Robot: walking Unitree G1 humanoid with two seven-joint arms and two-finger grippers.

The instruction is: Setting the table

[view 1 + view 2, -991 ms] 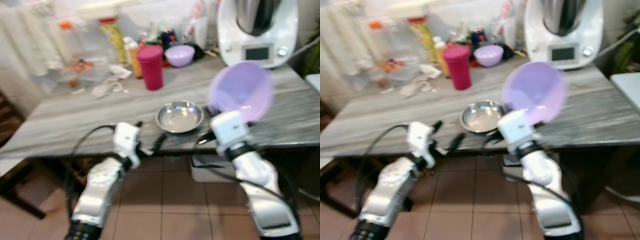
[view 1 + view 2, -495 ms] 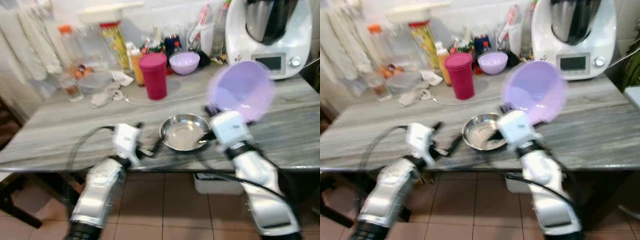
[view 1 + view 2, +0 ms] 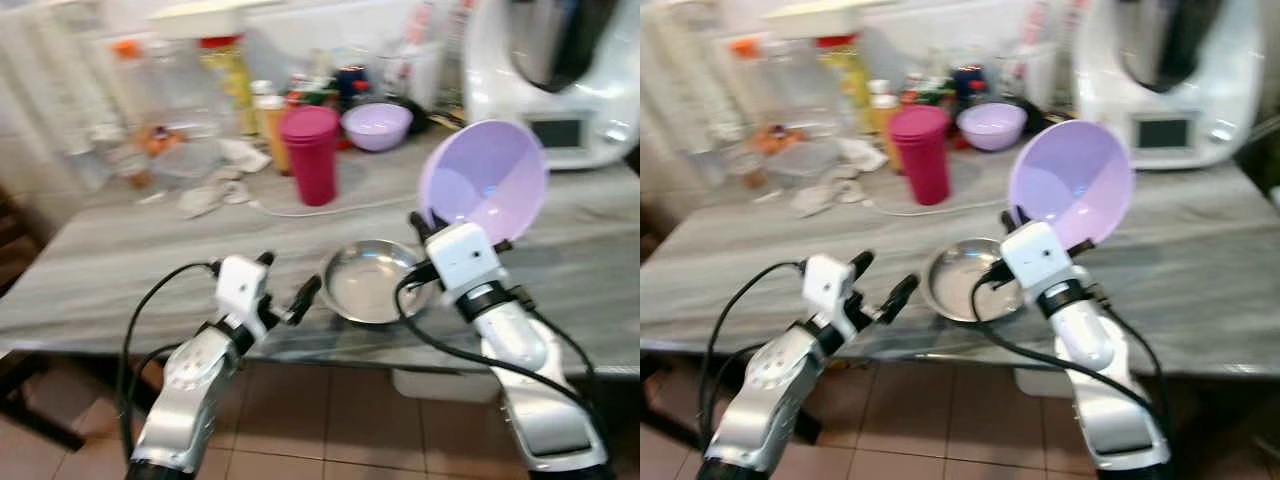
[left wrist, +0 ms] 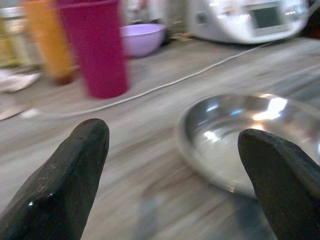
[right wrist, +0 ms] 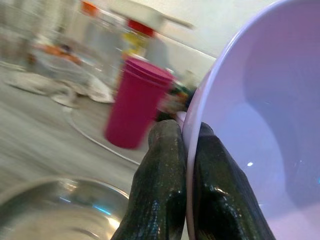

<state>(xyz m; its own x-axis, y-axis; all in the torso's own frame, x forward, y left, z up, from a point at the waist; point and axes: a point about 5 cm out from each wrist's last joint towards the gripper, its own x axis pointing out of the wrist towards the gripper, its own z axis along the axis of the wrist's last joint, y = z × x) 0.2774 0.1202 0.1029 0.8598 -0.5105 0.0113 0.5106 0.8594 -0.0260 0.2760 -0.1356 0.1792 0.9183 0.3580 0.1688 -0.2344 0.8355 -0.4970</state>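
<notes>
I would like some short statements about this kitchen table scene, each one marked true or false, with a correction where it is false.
1. The right gripper is shut on the rim of the held purple bowl. True.
2. The left gripper holds the magenta cup. False: its fingers are open and hold nothing, and the cup stands farther back on the table.
3. The metal bowl sits on the table near its front edge, between the two grippers. True.
4. The held purple bowl lies flat on the table. False: it is lifted and tilted, with its opening facing the camera.
5. A second purple bowl stands at the back of the table. True.
</notes>
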